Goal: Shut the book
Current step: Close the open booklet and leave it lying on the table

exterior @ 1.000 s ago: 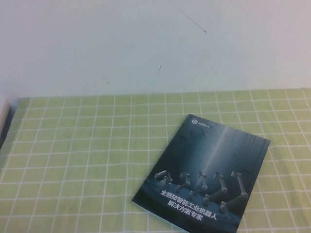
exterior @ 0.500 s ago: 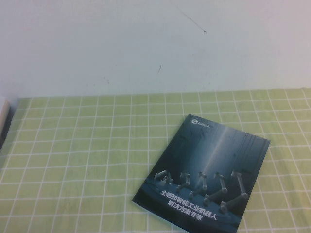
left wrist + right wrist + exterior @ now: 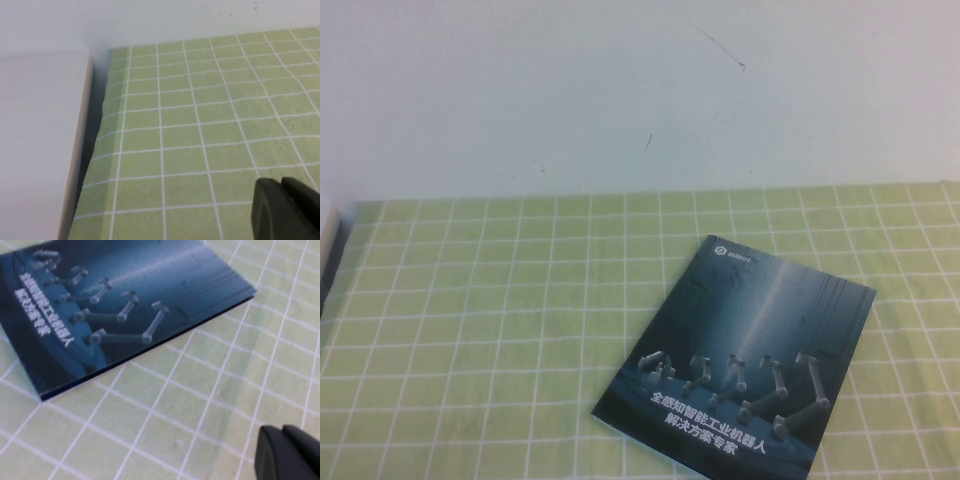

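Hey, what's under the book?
The book lies closed, flat on the checked cloth; anything directly beneath it is covered. The left gripper hovers over bare cloth, the right gripper beside the book.

A closed book [image 3: 735, 365], dark blue cover printed with robot arms and white lettering, is recorded lying flat, askew, at near right.

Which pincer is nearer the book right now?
The right pincer: its wrist view shows the closed book close by on the green cloth. The left pincer hangs over cloth beside a white board, no book in view.
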Available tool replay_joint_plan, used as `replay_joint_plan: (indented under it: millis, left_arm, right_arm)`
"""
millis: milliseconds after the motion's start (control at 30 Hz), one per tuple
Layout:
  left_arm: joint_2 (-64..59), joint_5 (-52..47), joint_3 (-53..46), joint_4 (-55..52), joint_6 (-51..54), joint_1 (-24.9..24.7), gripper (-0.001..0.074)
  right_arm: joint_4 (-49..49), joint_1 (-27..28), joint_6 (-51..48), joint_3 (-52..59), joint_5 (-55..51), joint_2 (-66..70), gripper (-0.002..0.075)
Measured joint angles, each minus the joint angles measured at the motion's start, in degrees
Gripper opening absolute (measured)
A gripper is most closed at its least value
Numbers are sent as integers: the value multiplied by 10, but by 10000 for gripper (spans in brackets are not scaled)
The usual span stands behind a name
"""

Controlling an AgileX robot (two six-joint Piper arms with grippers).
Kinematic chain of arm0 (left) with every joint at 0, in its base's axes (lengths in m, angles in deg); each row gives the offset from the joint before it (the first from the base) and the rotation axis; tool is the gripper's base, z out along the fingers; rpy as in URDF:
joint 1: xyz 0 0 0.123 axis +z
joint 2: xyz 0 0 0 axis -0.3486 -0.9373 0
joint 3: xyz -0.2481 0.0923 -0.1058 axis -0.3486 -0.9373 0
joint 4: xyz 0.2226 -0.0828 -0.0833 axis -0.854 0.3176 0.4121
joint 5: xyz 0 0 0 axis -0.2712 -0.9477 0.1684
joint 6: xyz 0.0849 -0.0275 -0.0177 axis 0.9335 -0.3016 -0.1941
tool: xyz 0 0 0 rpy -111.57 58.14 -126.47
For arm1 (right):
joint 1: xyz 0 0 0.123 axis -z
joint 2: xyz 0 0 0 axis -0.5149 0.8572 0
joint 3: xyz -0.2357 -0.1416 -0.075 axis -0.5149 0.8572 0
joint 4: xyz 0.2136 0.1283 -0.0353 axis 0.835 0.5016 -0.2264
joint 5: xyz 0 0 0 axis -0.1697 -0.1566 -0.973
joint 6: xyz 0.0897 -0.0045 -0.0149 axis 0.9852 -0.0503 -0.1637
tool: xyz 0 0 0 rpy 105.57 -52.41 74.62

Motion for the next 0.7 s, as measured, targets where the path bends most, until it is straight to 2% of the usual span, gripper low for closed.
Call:
replay_joint_plan:
  millis: [133, 267, 433, 700]
  left_arm:
    - [0, 0, 0, 0, 0, 0, -4]
    - [0, 0, 0, 0, 0, 0, -4]
    - [0, 0, 0, 0, 0, 0, -4]
    - [0, 0, 0, 0, 0, 0, -3]
  right_arm:
    - [-20, 23, 16, 69, 126, -62, -3]
    - [-23, 94, 33, 137, 218, -137, -3]
    - [-42, 162, 47, 147, 137, -180, -3]
    - [-51, 171, 78, 142, 101, -180, -3]
